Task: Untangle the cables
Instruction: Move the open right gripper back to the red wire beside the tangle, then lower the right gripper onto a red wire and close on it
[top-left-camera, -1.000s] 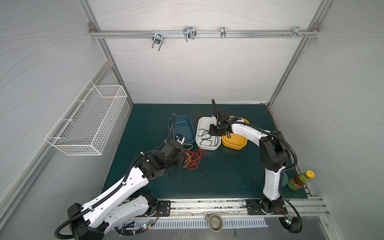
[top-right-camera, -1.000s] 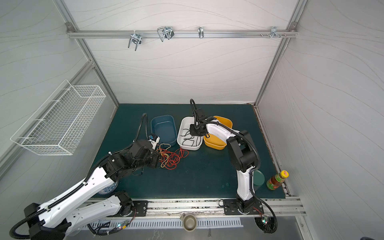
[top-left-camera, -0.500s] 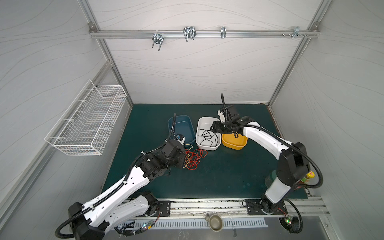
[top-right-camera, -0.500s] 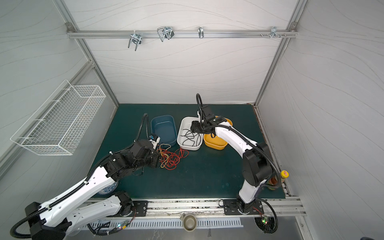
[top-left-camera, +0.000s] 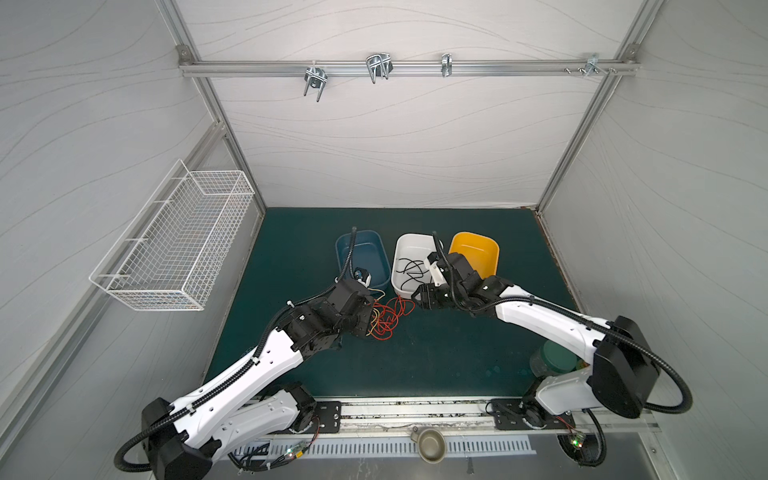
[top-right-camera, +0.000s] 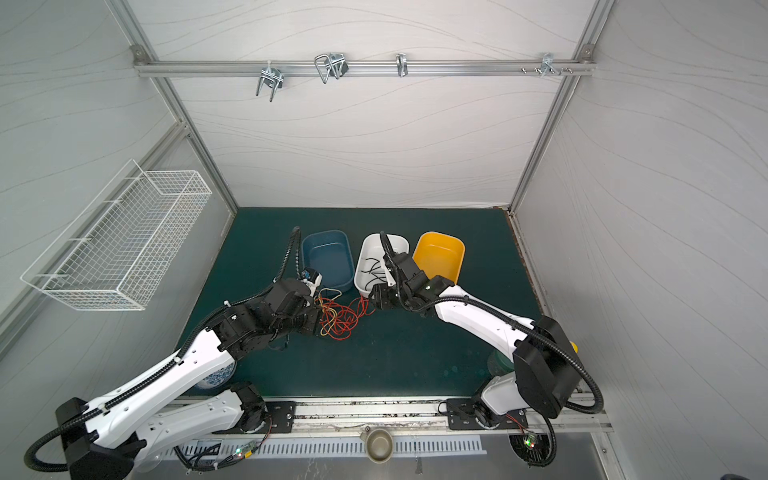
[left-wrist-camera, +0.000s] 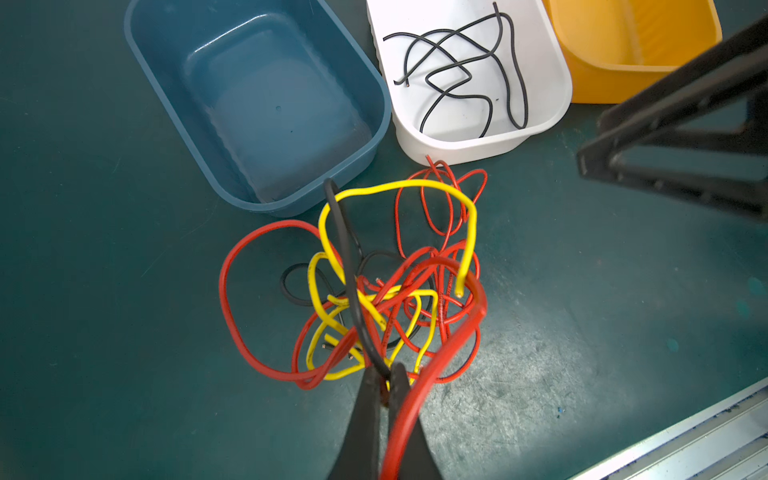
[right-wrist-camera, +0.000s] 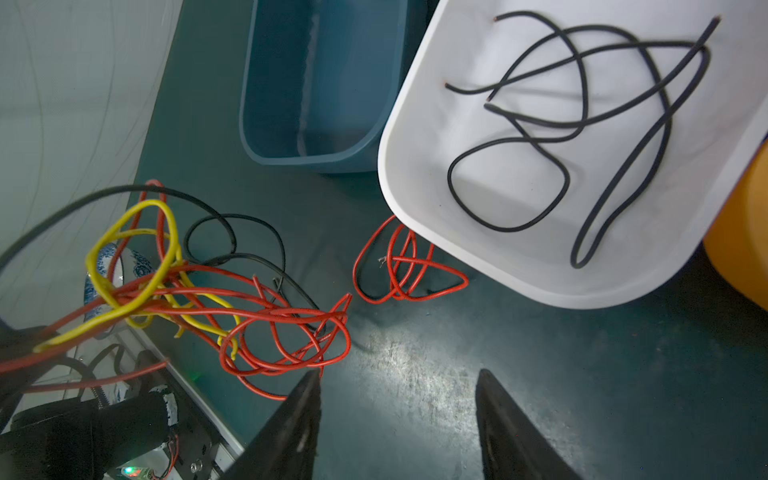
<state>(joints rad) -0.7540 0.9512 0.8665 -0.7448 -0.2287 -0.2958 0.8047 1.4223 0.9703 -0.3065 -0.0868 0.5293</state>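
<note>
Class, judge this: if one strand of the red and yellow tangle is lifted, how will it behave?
Probably springy rather than limp: a yellow loop stands arched above the tangle. Likely drags neighbours along, since strands interlace.

No word, brand, number or sign can be read in any of the views. Faint marks run along the sheath of the yellow cable (left-wrist-camera: 399, 186) and the red cable (left-wrist-camera: 222, 291) in the left wrist view, but they are too small to make out.
</note>
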